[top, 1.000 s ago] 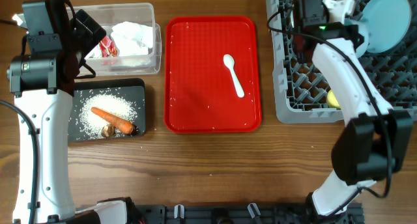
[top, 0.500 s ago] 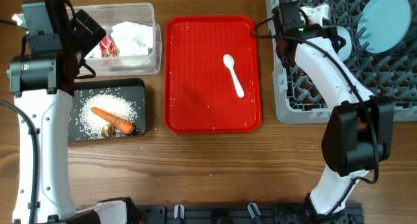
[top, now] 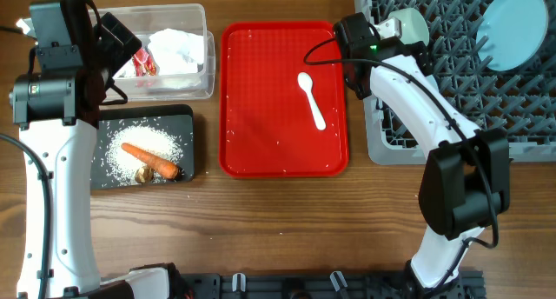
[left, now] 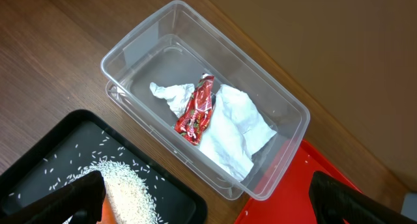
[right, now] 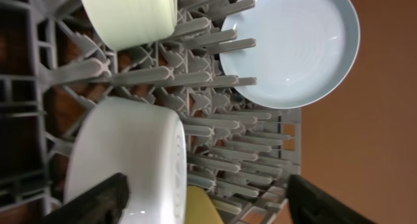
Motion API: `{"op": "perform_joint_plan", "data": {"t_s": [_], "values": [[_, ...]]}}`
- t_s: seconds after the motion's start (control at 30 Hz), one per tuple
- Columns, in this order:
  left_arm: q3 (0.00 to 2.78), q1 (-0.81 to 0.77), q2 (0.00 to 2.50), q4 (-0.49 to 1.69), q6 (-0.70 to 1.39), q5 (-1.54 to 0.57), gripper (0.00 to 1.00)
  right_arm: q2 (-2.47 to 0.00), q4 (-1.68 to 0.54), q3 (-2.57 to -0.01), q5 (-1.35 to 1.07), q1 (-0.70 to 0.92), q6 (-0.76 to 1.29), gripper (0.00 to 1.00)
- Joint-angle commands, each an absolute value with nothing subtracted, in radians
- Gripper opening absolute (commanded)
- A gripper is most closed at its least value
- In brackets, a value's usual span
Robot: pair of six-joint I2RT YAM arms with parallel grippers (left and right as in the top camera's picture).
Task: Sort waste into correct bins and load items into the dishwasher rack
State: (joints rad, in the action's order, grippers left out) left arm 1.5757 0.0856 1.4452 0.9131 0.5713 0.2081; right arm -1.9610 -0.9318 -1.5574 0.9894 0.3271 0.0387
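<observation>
the rack (top: 521,116) is seen at the table's right; the red tray (top: 261,116) is set just left of it, and the tub (top: 174,12) and black tray (top: 174,116) lie further left, the tub behind; the left gripper (left: 208,204) is held above the tub, fingers wide apart, nothing between them; the right gripper (right: 208,201) is held over the rack's left edge by the red tray, fingers likewise spread and empty; the plate (top: 512,28) is propped among pegs at the rack's far right corner; a green bowl (right: 130,15) and a pale bowl (right: 124,159) are lodged in the pegs, the cup (right: 202,208) just beside the pale one; the napkin (left: 228,129), with the wrapper (left: 197,110) on it, is held in the tub; the carrot (top: 149,157), scrap (top: 144,174) and rice (top: 143,141) are held in the black tray; the spoon (top: 311,99) is left alone on the red tray
</observation>
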Motion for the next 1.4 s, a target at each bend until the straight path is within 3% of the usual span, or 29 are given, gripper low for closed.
{"op": "perform_joint_plan", "data": {"t_s": [0.0,0.13,0.2,0.27,0.43,0.77,0.9,1.03,1.2,1.27,1.3,1.37], "values": [[1.577,0.090,1.430,0.910,0.584,0.206,1.00,-1.873,-0.928,-1.617,0.844,0.330,0.086,0.84],[1.577,0.090,1.430,0.910,0.584,0.207,1.00,-1.724,-0.852,-1.691,0.299,0.330,0.047,0.86],[1.577,0.090,1.430,0.910,0.584,0.206,1.00,-1.698,-0.797,-1.691,-0.007,0.330,0.055,0.76],[1.577,0.090,1.430,0.910,0.584,0.207,1.00,-1.737,-0.771,-1.686,-0.152,0.330,0.050,0.74],[1.577,0.090,1.430,0.910,0.584,0.206,1.00,-1.978,-0.814,-1.673,-0.239,0.330,-0.025,0.73],[1.577,0.090,1.430,0.911,0.584,0.206,1.00,-2.373,-0.626,-1.673,-0.420,0.330,-0.020,0.63],[1.577,0.090,1.430,0.910,0.584,0.206,1.00,-2.405,-0.584,-1.671,-0.390,0.328,0.001,0.63],[1.577,0.090,1.430,0.910,0.584,0.206,1.00,-2.424,-0.544,-1.670,-0.285,0.327,0.002,0.56],[1.577,0.090,1.430,0.910,0.585,0.206,1.00,-2.437,-0.638,-1.662,-0.228,0.327,-0.053,0.56],[1.577,0.090,1.430,0.910,0.584,0.206,1.00,-2.437,-0.645,-1.662,-0.239,0.328,-0.053,0.49],[1.577,0.090,1.430,0.910,0.584,0.206,1.00,-2.437,-0.657,-1.662,-0.247,0.328,-0.053,0.40],[1.577,0.090,1.430,0.910,0.585,0.207,1.00,-2.437,-0.685,-1.661,-0.247,0.328,-0.052,0.38]]}}
